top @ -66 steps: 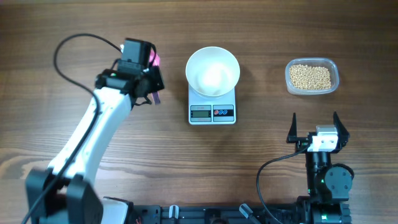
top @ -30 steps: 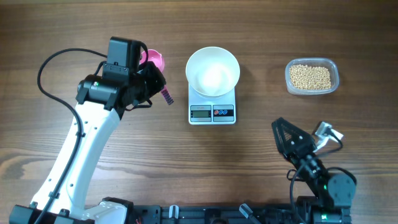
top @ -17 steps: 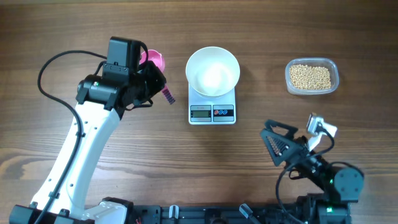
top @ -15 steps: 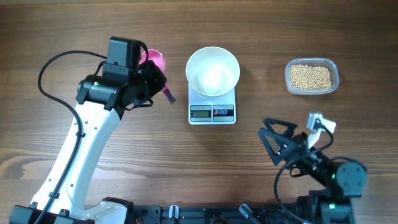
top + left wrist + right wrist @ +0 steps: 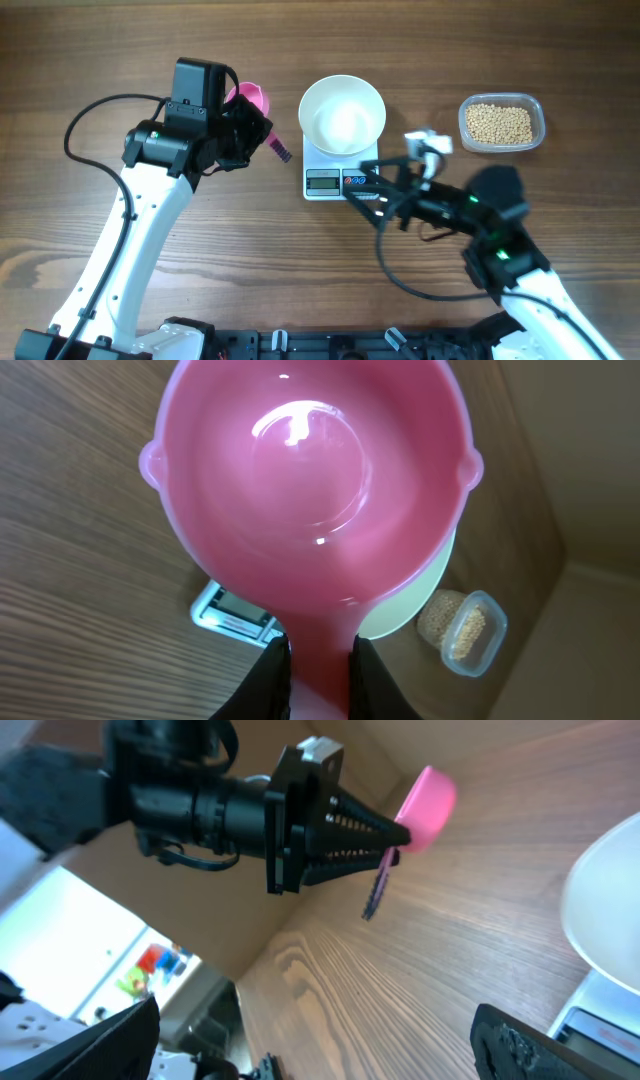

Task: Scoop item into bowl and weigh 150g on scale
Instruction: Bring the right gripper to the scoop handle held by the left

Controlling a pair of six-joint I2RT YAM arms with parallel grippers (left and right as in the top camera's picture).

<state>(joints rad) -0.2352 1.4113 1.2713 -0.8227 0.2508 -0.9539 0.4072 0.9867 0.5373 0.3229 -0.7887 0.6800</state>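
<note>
Beans (image 5: 500, 123) are not in the left gripper (image 5: 262, 140), which is clamped on the handle of an empty pink scoop (image 5: 250, 98) held just left of the white bowl (image 5: 342, 115) on the scale (image 5: 322, 182). The right gripper (image 5: 358, 180), jaws spread wide and holding nothing, hovers over the scale's front right corner. Farther right, the beans fill a clear tub (image 5: 541, 122).
</note>
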